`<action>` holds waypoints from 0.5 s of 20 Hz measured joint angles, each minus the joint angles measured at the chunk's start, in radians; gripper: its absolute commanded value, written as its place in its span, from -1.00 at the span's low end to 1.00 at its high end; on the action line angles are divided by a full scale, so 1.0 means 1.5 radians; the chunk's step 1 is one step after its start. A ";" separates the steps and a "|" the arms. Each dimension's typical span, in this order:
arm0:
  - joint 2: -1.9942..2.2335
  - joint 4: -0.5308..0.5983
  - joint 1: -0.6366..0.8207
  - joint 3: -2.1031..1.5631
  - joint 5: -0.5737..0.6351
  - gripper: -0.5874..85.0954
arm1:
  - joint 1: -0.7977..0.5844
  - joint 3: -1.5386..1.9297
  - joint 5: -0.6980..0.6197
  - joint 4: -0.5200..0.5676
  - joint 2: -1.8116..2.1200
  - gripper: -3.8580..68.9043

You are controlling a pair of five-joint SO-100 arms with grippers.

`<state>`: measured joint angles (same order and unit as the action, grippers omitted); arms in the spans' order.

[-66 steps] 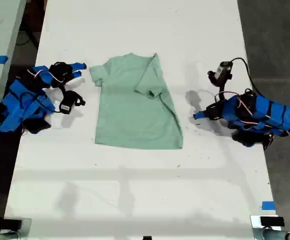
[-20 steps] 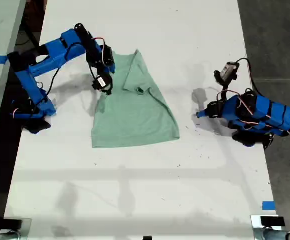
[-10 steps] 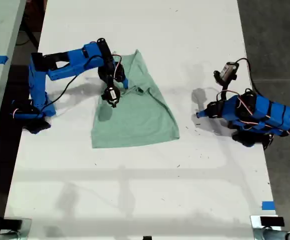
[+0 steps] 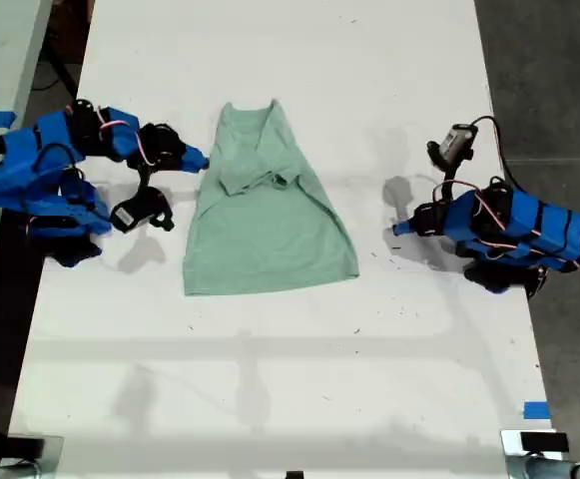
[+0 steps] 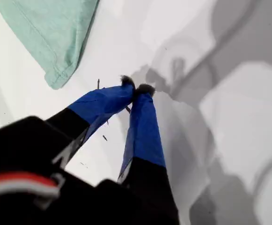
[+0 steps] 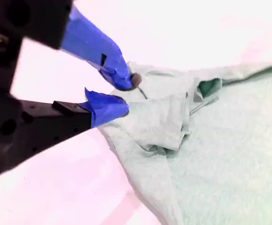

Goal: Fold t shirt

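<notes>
Exterior view: t shirt (image 4: 270,215) mid-worktop (image 4: 290,379), both sleeves tucked in. First wrist view: my first hand (image 5: 136,88) pressed together, empty, off the hem corner. Second wrist view: my second hand (image 6: 126,93) slightly apart beside the folded sleeve. Next: pinch collar edge, drag evenly towards hem.
</notes>
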<state>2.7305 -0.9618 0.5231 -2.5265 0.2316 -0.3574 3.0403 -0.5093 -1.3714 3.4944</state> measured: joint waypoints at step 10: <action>0.571 -0.011 0.002 -0.483 -0.054 -0.94 | -0.001 0.000 0.005 -0.001 0.000 -0.84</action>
<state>3.5864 -0.9787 0.5262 -3.2505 0.1503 -0.3590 3.0403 -0.5016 -1.3729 3.4944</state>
